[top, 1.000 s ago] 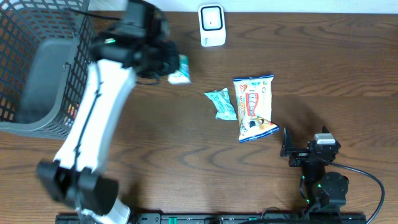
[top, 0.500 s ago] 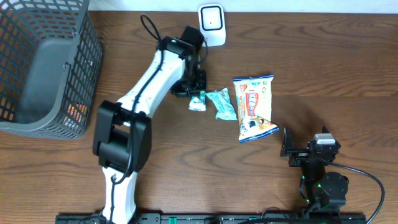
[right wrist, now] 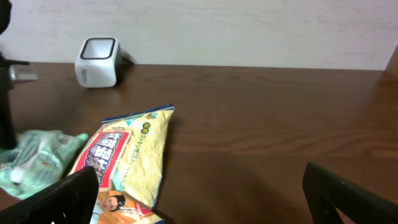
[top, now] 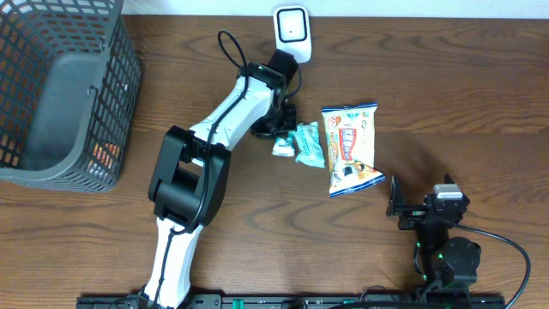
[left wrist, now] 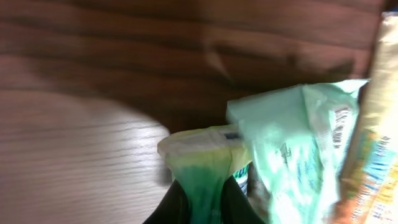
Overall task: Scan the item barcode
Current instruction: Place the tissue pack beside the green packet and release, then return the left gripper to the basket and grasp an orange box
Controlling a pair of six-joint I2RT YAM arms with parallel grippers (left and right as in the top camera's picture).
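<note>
- The left arm has swung away from the basket (top: pixel 51 94) and across the tabletop (top: pixel 463 94), and now sits low beside the green packet (top: pixel 309 144).
- The left fingers (left wrist: pixel 169 209) are clamped on a small packet (left wrist: pixel 198 155), which sits right against the green packet and near the scanner (top: pixel 292 34).
- The right fingers (right wrist: pixel 341 191) are spread wide and hold nothing, near the yellow snack bag (right wrist: pixel 134 158).

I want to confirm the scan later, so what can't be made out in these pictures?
- Any barcode on the small packet in the left end effector: the left wrist view is blurred, and overhead it is too small.
- The orange thing in the basket: overhead, behind mesh, too small.
- The yellow snack bag: right wrist view, bottom edge cuts off its lower end.
</note>
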